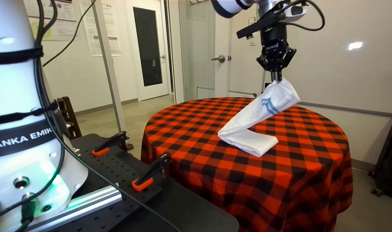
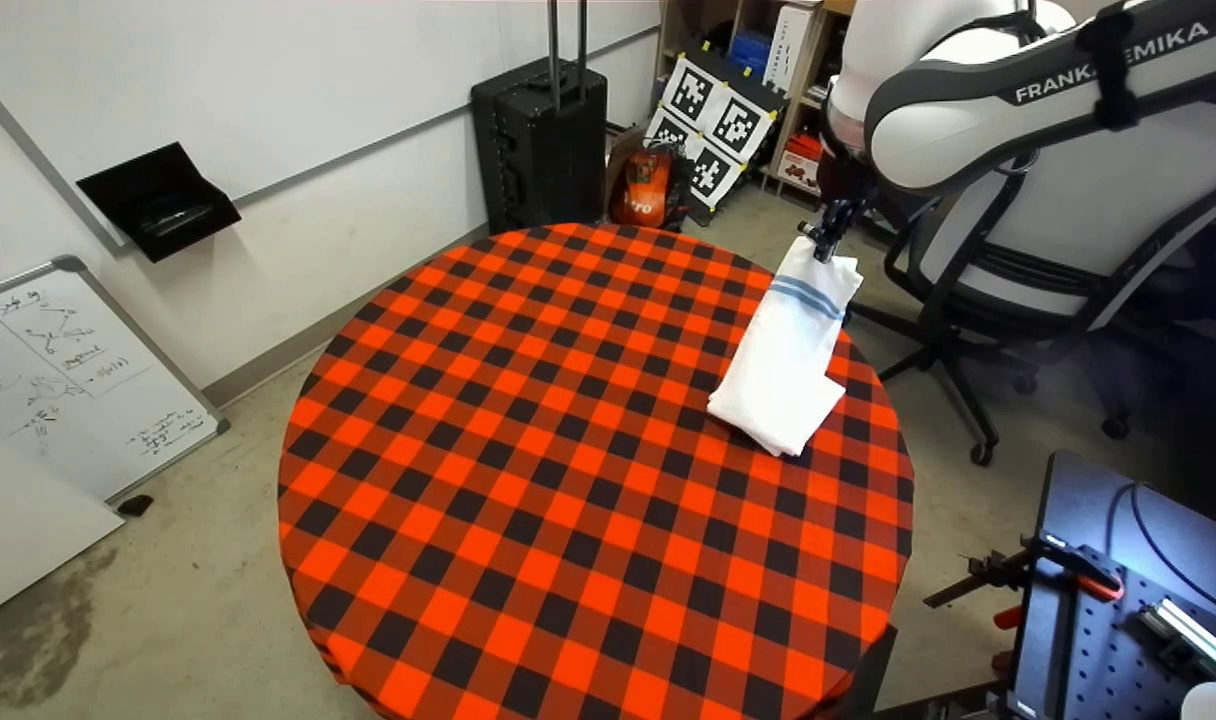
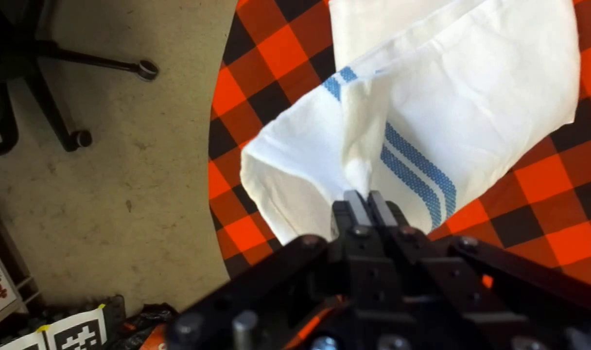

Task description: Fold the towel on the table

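We see the jaws pressed together on a gathered bit of the white towel [image 1: 251, 114], holding its striped end up above the round, red-and-black checked surface [image 2: 528, 450]. From there the towel slants down to a crease, and the lower part lies on the surface, doubled back under the raised part. In the wrist view we make out its blue stripes [image 3: 422, 163] near the jaws. A black case [image 2: 538, 150] and an office chair [image 2: 1088, 225] stand beyond the surface's edge.
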{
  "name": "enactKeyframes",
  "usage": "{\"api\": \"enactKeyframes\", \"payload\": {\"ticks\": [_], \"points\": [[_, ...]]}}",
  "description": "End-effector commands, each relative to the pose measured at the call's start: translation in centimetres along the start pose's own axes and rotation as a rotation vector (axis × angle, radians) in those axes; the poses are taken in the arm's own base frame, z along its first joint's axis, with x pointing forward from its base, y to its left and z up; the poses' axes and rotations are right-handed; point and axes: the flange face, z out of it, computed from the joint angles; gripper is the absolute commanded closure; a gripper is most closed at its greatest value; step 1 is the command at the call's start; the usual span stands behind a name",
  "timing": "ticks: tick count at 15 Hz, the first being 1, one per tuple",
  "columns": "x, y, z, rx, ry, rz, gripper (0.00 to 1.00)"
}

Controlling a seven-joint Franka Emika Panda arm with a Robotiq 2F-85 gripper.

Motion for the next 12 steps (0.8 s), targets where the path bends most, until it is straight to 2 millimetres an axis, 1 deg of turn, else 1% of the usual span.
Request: {"api": "enactKeyframes", "payload": {"ticks": [1,2,7,10,11,12], "points": [[1.1,2.4,1.2,-0.040,-0.005,0.062,0.99],[1.3,3.1,1.5,-0.044,-0.012,0.076,0.99],[2.0,5.5,5.0,-0.066,-0.062,0.156,0.99],[2.5,6.0,7.2,-0.078,-0.103,0.182,0.99],[2.7,5.8,8.1,-0.082,-0.120,0.186,0.99],[2.8,5.8,8.6,-0.083,-0.135,0.188,0.99]]}}
